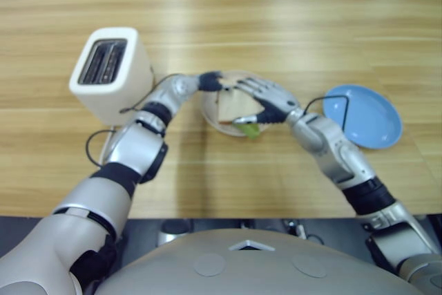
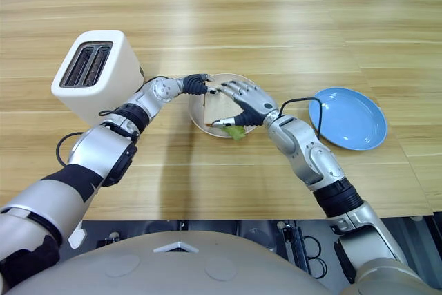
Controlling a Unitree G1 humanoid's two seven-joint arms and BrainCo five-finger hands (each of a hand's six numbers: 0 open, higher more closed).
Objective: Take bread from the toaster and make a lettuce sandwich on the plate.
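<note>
A cream toaster (image 2: 93, 74) stands at the left, its slots dark. To its right lies a beige plate (image 2: 207, 126) with a pale bread slice (image 2: 218, 108) on it. My left hand (image 2: 197, 86) is at the plate's far left rim, fingers curled and pinching the slice's corner. My right hand (image 2: 247, 103) hovers over the right half of the plate, partly covering the bread. A green lettuce leaf (image 2: 236, 131) sticks out below it at the plate's near rim.
A blue plate (image 2: 349, 119) lies to the right of the beige plate, close to my right forearm. Black cables run along both arms. Bare wooden table (image 2: 228, 18) stretches behind the plates and toaster.
</note>
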